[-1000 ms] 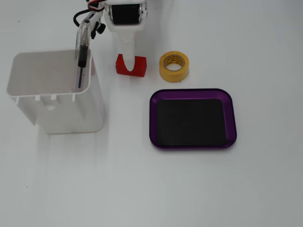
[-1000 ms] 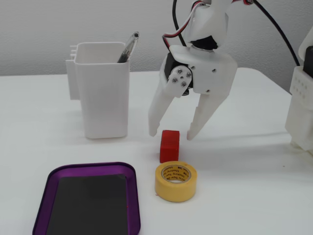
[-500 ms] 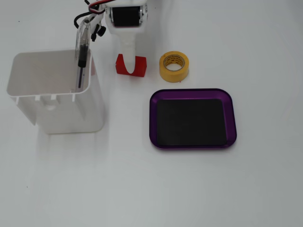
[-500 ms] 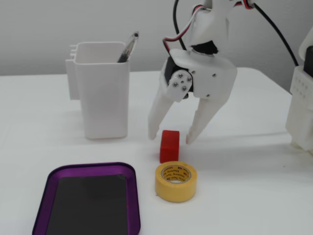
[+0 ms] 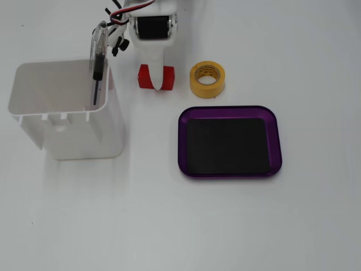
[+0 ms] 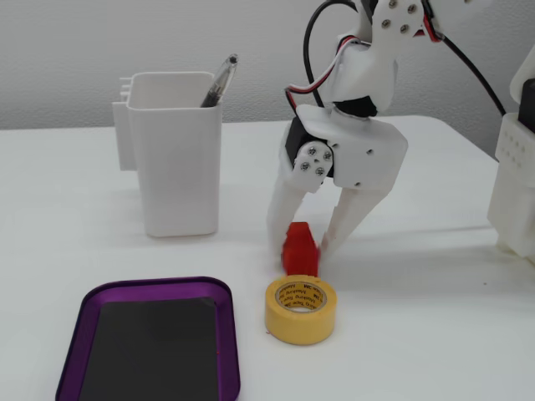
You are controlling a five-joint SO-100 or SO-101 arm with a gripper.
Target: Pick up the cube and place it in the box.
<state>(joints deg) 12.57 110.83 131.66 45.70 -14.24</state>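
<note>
The red cube (image 5: 144, 77) rests on the white table left of the yellow tape roll; it also shows in a fixed view from the side (image 6: 300, 251). My gripper (image 5: 158, 84) comes down from above with one white finger on each long side of the cube, and in the side view (image 6: 301, 246) both fingers press against it. The cube's middle is hidden under a finger in the fixed view from above. The purple-rimmed box (image 5: 228, 110) with a black floor lies empty, in front and to the right of the cube there, and at the lower left in the side view (image 6: 150, 288).
A yellow tape roll (image 5: 207, 79) stands right beside the cube, between it and the camera in the side view (image 6: 301, 309). A tall white bin (image 5: 65, 107) holding a pen (image 5: 98, 56) stands to the left. Another white part of a robot stands at the side view's right edge (image 6: 518, 184).
</note>
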